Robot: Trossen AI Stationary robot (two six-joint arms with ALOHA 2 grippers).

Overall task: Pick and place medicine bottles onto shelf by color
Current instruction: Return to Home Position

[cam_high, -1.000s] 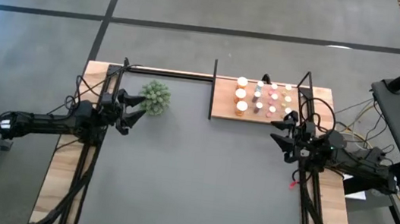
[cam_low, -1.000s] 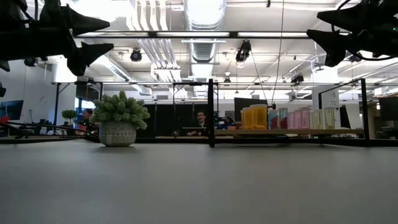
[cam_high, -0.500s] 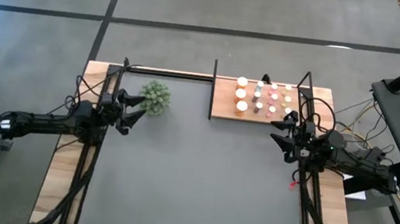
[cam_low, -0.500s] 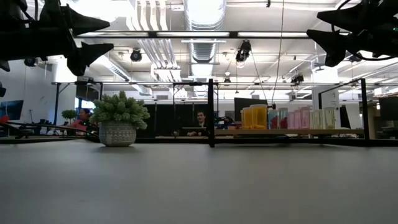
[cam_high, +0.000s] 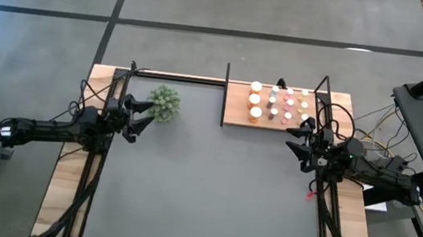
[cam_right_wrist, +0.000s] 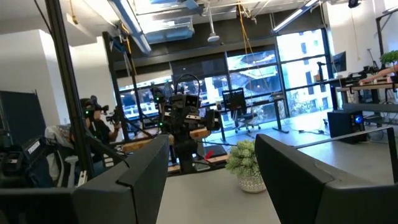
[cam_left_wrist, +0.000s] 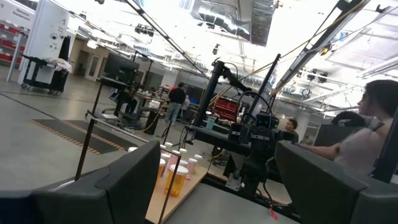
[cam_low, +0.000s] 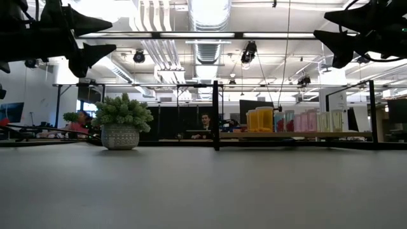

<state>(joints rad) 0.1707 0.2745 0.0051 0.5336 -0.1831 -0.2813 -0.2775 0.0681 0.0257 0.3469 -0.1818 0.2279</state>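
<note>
Looking down from the high view, the left pincer (cam_high: 146,114) sits at the left-centre of the frame, jaws spread and empty, just beside the fuzzy green plant ball (cam_high: 164,103). The right pincer (cam_high: 295,137) waits right of centre, less widely spread but equally empty, just below the light-brown wooden shelf (cam_high: 236,115) in the upper right. Every one of the small white-capped medicine bottles (cam_high: 279,104) I can spot stands on that shelf in colour columns, with the larger orange bottles (cam_high: 255,100) leftmost. None shows on the dark grey bench (cam_high: 211,187).

Low view now: both pincers hang high in the upper corners, well above the bench. The bottles line up along the shelf at centre right, orange first, then pink and paler ones.

Left wrist view: its two dark fingers (cam_left_wrist: 130,180) stand wide apart with nothing between them, and the shelf with its bottles lies ahead.

Right wrist view: fingers (cam_right_wrist: 146,168) apart as well, the plant beyond.

My call: this is the return to rest, sorting apparently done. What remains is no grasp at all, just a tidy tuck-in, with the right arm kept off the shelf's black metal rods (cam_high: 326,90).
</note>
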